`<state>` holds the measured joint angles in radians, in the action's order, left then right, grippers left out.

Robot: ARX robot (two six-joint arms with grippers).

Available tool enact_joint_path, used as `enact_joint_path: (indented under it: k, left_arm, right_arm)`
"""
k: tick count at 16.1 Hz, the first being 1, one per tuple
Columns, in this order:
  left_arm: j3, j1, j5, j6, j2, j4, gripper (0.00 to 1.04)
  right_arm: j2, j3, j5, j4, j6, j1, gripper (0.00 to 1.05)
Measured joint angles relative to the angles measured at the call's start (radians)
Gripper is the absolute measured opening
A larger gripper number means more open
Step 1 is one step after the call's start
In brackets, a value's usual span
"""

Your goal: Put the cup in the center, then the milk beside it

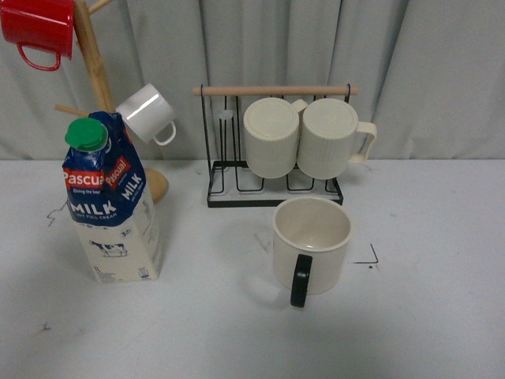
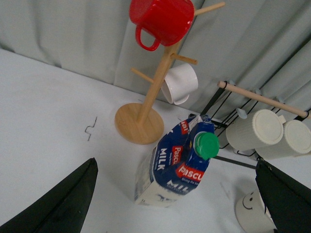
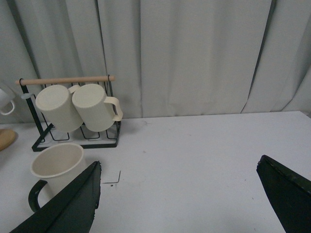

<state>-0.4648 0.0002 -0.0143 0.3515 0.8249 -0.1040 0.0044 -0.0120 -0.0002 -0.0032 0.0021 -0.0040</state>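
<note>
Left fingers [image 2: 63, 204] spread wide short of milk [image 2: 180, 170]

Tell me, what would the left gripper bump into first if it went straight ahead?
Probably the milk: it stands upright ahead of the open fingers of the left gripper, green cap nearest, though depth is unclear.

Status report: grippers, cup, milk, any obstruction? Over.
Left gripper and right gripper: jaws open, empty. Cup upright mid-table, milk standing apart on its left. Nothing between them.
</note>
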Motion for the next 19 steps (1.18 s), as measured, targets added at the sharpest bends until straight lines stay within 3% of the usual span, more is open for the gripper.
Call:
enact_joint_path:
  k: [3,7,19]
  left_arm:
    - [-0.129,-0.047,0.018,-0.043,0.319,-0.161,0.98]
    - [-0.246,-0.103,0.023,-0.115,0.583,-0.250,0.98]
    - [-0.304,-0.220,-0.125,-0.317,0.879,-0.388,0.95]
  right_arm:
    - [0.000,0.000,0.000,0.000,0.000,0.000,0.98]
    - [0.000,0.000,0.000,0.000,0.000,0.000,0.98]
    - [0.000,0.000,0.000,0.000,0.000,0.000,0.98]
